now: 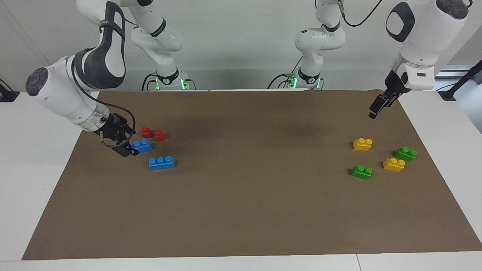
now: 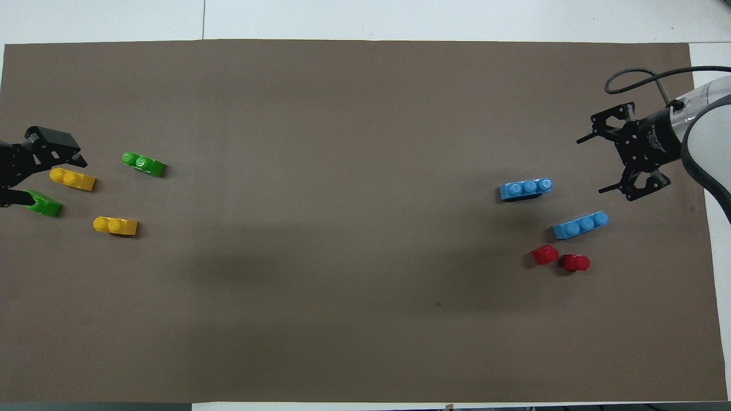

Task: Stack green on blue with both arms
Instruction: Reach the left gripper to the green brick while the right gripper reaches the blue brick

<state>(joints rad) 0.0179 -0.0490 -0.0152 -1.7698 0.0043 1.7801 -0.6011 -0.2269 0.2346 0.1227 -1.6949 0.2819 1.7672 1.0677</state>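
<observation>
Facing view: we see the right gripper (image 1: 126, 148) well above the right arm's end of the surface (image 1: 241, 210), its fingers spread, appearing just beside the end of the nearer blue brick (image 1: 142, 145) and hiding part of it. In the overhead view that gripper (image 2: 614, 162) stands open, clear of both blue bricks. The second blue brick (image 1: 161, 162) lies a little farther from the robots, and two small red pieces (image 1: 152, 133) sit side by side nearer the robots than both.

At the left arm's end, we find the left gripper (image 1: 377, 106) raised above the brown mat, its fingers spread wide in the overhead view (image 2: 34, 171). It holds nothing. Under it, four short bricks are scattered near that edge of the surface. One green brick (image 1: 405, 153) rests closest to the edge, beside a yellow brick (image 1: 394, 165). The other green brick (image 1: 361, 172) lies toward the middle of the surface, farther from the robots than the second yellow brick (image 1: 362, 144).

No green brick sits on a blue one; the two groups lie well apart.
</observation>
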